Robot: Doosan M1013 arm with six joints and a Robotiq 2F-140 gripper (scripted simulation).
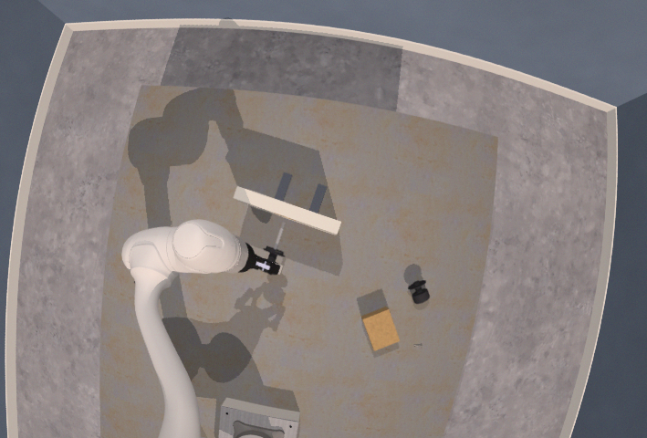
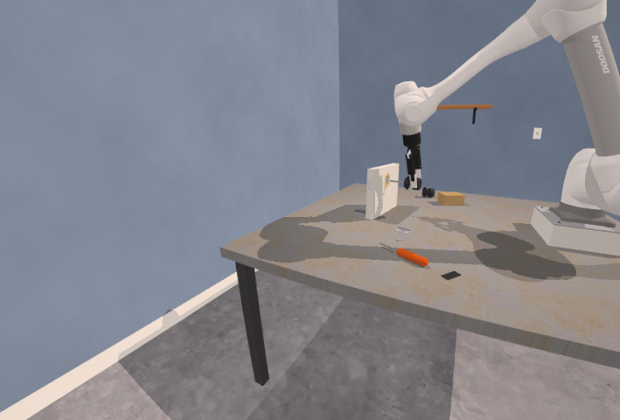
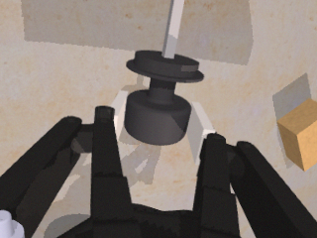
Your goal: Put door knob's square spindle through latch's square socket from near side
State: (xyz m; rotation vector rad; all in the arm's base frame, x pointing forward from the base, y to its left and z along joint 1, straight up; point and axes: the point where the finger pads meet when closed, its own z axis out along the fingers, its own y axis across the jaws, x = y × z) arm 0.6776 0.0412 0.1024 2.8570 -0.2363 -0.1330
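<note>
An upright pale wood panel (image 1: 286,210) stands on the table, with the latch's socket (image 2: 386,180) on the face towards the robot. My gripper (image 1: 271,265) hangs just in front of that face and is shut on the dark door knob (image 3: 158,115). The knob's round plate (image 3: 165,67) faces the panel and stands well apart from the wood. The grey square spindle (image 3: 177,7) points level at the socket (image 2: 393,182). Its tip reaches the panel's face, and I cannot tell whether it is inside the socket.
A second black knob (image 1: 418,291) and an orange-brown block (image 1: 380,328) lie to the right of the panel. An orange-handled screwdriver (image 2: 412,256), small screws (image 2: 402,229) and a black plate (image 2: 450,276) lie nearer the table's front. The robot base (image 2: 585,233) stands at the right.
</note>
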